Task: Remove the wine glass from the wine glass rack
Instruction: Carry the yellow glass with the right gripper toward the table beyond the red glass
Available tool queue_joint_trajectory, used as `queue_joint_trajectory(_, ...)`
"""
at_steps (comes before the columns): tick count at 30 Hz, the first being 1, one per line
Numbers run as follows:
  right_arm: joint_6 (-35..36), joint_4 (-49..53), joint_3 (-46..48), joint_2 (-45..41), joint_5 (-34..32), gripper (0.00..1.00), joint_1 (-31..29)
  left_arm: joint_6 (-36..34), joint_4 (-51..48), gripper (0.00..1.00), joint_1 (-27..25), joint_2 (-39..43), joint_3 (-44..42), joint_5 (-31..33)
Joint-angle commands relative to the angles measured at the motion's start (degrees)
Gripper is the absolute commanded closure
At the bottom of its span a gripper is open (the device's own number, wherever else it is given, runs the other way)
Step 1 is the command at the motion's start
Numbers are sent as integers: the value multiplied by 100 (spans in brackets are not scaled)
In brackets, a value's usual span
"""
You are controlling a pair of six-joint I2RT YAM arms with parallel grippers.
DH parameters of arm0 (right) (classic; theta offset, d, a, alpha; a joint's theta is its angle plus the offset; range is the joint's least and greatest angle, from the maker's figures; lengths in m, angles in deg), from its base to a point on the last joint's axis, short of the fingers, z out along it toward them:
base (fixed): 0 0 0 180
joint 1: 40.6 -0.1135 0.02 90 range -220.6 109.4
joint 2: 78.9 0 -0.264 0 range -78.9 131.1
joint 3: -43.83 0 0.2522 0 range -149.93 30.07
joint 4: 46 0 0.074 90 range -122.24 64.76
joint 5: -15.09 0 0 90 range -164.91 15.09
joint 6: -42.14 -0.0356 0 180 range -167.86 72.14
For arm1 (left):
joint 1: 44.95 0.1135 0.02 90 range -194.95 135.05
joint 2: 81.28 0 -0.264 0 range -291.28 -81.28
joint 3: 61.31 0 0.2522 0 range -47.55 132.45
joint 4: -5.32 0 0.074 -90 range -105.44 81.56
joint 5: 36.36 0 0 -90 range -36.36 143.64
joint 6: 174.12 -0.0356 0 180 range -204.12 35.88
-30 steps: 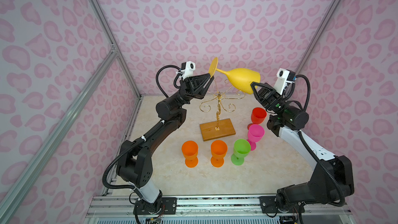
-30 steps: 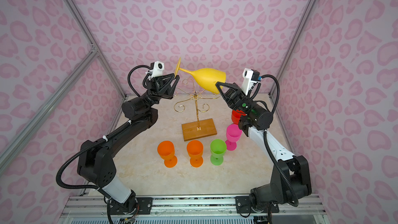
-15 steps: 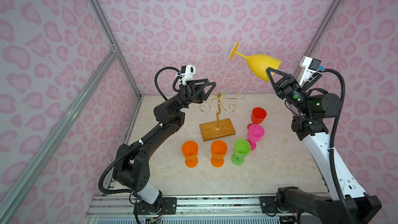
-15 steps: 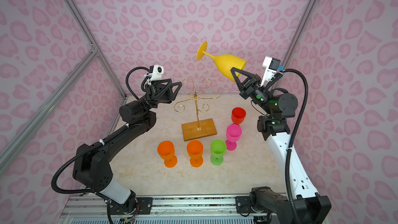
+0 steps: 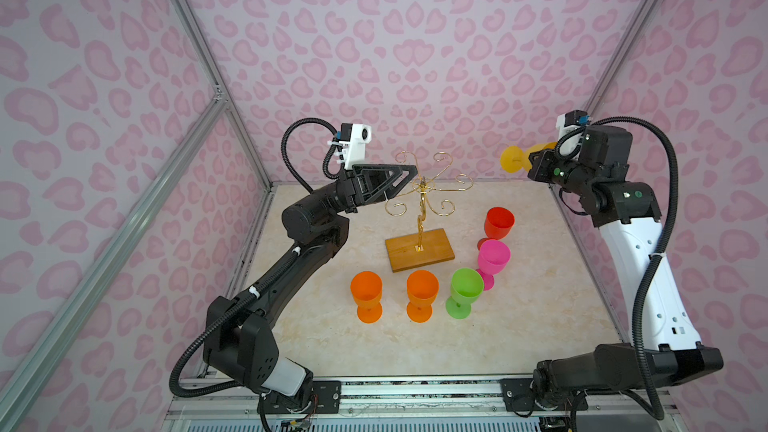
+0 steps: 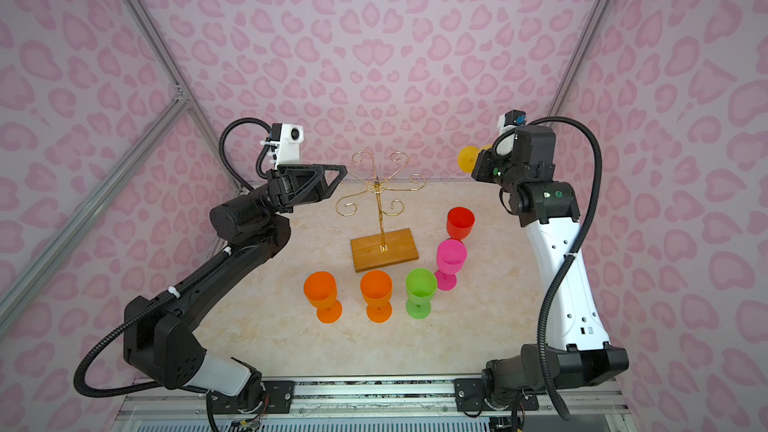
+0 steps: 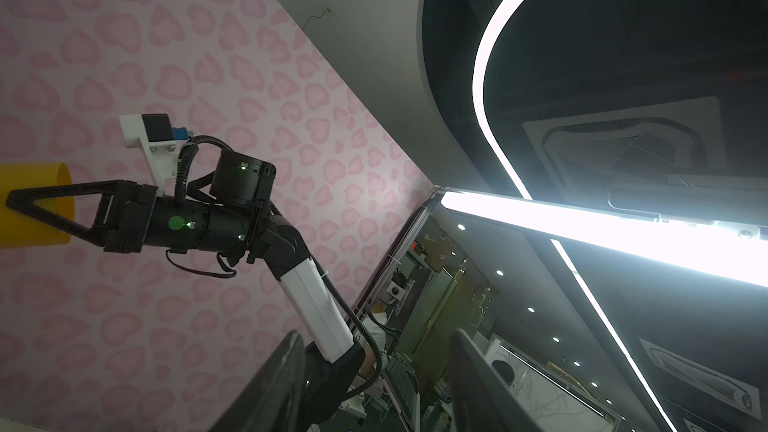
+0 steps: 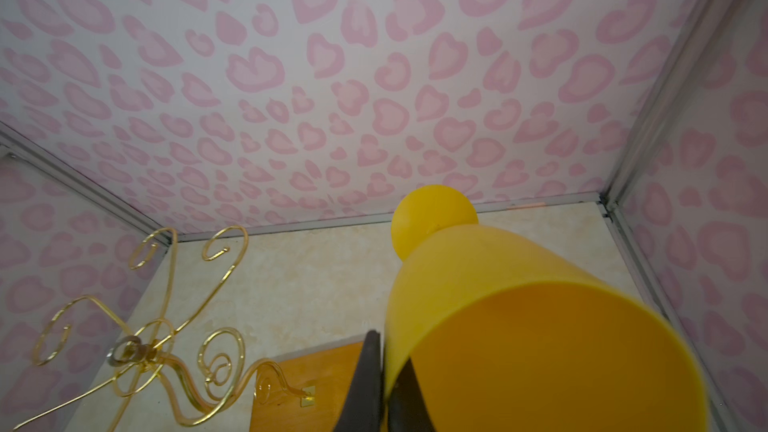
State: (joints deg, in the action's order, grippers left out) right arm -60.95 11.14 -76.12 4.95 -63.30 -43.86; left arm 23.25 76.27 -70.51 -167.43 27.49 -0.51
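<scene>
Looking at both top views, the rack (image 5: 421, 218) stands bare on the tabletop (image 5: 519, 326) and the yellow wine glass (image 5: 514, 160) is up in the air to its right, lying sideways, well clear of the gold curls; the left claw (image 5: 409, 174) hangs near those curls. Left wrist view: its fingers (image 7: 282, 367) are spread with nothing between them, so released. Right wrist view: the right claw (image 8: 388, 351) is clenched on the glass's rim, one finger inside the bowl. I'd say the lift-off is basically done; next up is tipping it upright and setting it down without knocking the other cups (image 5: 422, 290).
</scene>
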Motion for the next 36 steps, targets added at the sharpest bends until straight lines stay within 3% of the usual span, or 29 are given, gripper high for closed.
queue_joint_trajectory(1,497,876,-272,445,-769,100,10,-327,-103,42,4,111,-40,-179)
queue_joint_trajectory(15,864,1482,-966,2033,-639,100,182,-464,-190,42,7,247,-218,-287)
queue_joint_trajectory(36,1081,2276,-1904,3693,-671,100,112,-462,-244,43,-19,129,-265,-324)
